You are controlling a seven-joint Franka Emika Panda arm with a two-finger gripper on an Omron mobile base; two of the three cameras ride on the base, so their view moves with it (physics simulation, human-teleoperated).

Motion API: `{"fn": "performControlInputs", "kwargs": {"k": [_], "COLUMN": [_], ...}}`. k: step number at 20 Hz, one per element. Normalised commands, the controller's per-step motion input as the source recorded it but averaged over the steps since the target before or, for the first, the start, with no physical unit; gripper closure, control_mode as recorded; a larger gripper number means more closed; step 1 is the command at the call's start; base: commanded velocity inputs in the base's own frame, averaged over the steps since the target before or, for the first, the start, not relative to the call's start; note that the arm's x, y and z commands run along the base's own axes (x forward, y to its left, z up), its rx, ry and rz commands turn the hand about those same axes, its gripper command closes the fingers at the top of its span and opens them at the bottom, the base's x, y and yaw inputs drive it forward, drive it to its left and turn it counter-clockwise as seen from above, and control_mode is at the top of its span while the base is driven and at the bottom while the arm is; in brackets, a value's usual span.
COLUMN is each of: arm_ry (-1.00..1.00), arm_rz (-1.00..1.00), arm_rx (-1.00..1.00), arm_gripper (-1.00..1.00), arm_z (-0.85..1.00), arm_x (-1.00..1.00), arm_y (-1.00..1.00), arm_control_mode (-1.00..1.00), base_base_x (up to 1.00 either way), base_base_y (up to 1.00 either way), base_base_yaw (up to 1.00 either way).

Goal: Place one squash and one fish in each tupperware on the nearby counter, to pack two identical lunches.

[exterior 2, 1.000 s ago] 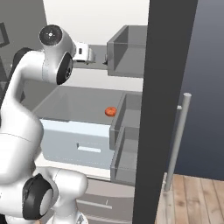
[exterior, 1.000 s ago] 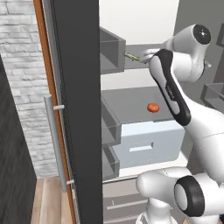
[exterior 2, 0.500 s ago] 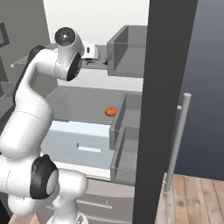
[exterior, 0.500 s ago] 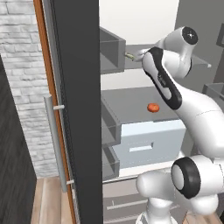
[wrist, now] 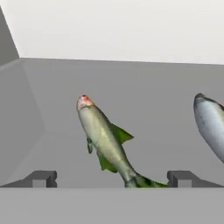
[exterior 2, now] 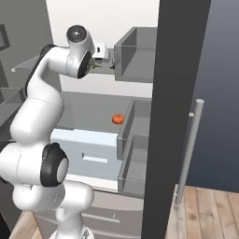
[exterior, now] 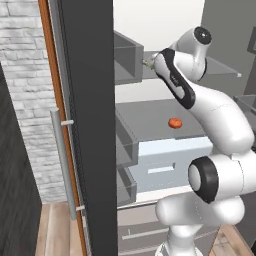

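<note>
On the fridge's upper shelf lies a slender yellow-green fish point(wrist: 105, 140), its head pointing away from the hand. My gripper point(wrist: 112, 178) is open, and the fish's tail reaches down between the two dark fingertips point(wrist: 41, 178). A plumper grey fish point(wrist: 210, 124) lies to the right, cut off by the frame edge. From the base, the gripper point(exterior 2: 100, 65) is at upper-shelf height beside a grey door bin. One orange-red squash point(exterior: 174, 123) point(exterior 2: 117, 118) rests on the middle shelf, well below the hand. The tupperware and the counter are out of view.
The open fridge door point(exterior: 85, 125) stands dark and tall at the left, with grey door bins point(exterior 2: 135, 140) and a long handle point(exterior 2: 189, 149). A pale blue drawer point(exterior: 170, 160) sits under the squash's shelf. A side wall point(wrist: 17, 109) bounds the upper shelf on the left.
The arm has reached further in over the upper shelf, carrying the hand toward the fish. The gripper has stayed open and the squash has not moved.
</note>
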Motion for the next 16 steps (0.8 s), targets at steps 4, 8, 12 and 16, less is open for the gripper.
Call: {"fn": "performControlInputs", "kwargs": {"k": [4, 8, 12, 16], "arm_ry": [0.03, 0.00, -0.02, -0.03], "arm_rz": [0.00, 0.00, 0.00, 0.00], "arm_rx": [-0.01, -0.03, -0.04, -0.04], "arm_gripper": [-1.00, -1.00, -1.00, -1.00], "arm_z": [-0.02, -0.20, -0.27, -0.25], "arm_x": [0.56, 0.44, 0.28, 0.21], "arm_y": [0.04, 0.13, 0.17, 0.13], "arm_control_mode": [-1.00, -1.00, -1.00, -1.00], "base_base_x": [0.00, 0.00, 0.00, 0.00], "base_base_y": [0.00, 0.00, 0.00, 0.00], "base_base_yaw": [0.00, 0.00, 0.00, 0.00]}}
